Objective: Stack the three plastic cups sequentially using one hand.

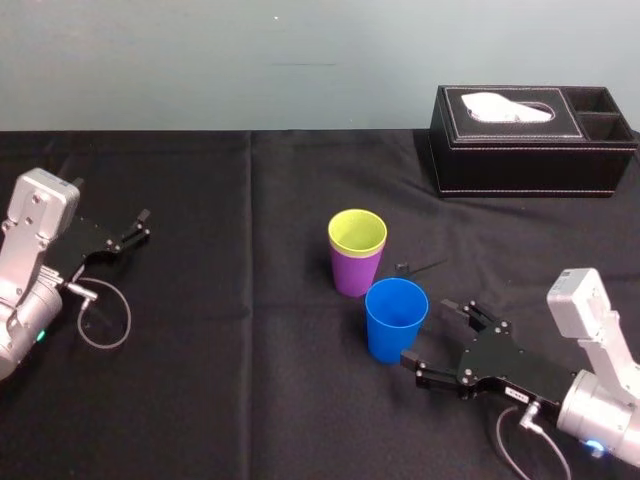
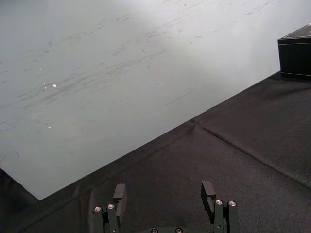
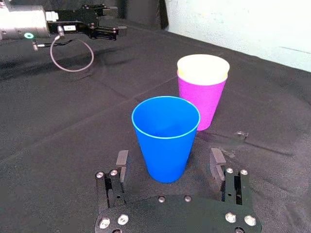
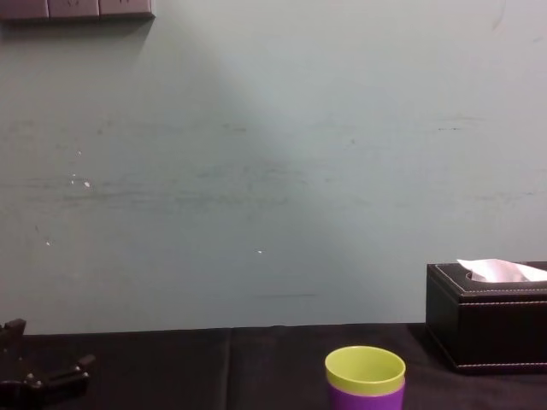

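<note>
Black counter [image 1: 250, 400], tissue box [image 1: 530, 140] far right. Left end effector [image 1: 138, 228] parked far left, jaws wide. Right end effector [image 1: 430, 332] near right, jaws wide, just short of blue cup [image 1: 395, 325], not touching it afaict. Purple cup [image 1: 354, 272] just beyond, w/ yellow-green cup [image 1: 357, 232] nested inside. Risk: an uneven close shoves or tips the blue cup into the stack. Too hard a squeeze on the tapered wall could pop it out.

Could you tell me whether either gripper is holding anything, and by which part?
Nothing is held. The right gripper is open, its jaws just short of the blue cup; the left gripper is open, parked aside.
</note>
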Robot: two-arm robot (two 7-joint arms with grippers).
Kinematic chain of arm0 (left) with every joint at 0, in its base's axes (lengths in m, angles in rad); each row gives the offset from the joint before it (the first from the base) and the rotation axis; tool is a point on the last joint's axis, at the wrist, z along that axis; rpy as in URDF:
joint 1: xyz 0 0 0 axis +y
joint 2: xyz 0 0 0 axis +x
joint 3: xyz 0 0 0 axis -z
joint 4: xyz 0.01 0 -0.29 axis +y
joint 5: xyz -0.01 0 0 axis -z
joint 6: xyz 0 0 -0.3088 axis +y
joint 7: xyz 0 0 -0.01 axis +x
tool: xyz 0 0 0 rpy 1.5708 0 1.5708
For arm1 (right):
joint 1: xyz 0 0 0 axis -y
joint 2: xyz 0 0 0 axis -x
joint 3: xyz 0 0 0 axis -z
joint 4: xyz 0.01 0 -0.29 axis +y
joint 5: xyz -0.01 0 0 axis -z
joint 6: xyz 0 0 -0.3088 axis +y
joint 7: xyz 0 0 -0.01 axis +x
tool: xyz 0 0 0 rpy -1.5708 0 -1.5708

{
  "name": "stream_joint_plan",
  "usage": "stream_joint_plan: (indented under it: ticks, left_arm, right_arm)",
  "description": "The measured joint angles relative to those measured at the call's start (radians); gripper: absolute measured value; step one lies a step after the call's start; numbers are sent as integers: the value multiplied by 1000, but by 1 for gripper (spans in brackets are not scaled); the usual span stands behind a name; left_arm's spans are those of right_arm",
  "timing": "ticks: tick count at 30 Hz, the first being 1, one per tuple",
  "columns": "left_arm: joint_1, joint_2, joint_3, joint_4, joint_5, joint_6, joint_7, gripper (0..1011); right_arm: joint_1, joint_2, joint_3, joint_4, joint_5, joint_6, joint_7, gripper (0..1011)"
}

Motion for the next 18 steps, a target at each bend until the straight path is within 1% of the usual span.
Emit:
stream_joint_plan:
  ticks: [11,18]
  left_arm:
    - [0,0,0,0,0,0,0,1011]
    - [0,0,0,0,0,0,0,1011]
  right_arm:
    - [47,-23,-31,37,-13,14,4,1004]
    - [88,-46,-54,71,-28,20,5,1004]
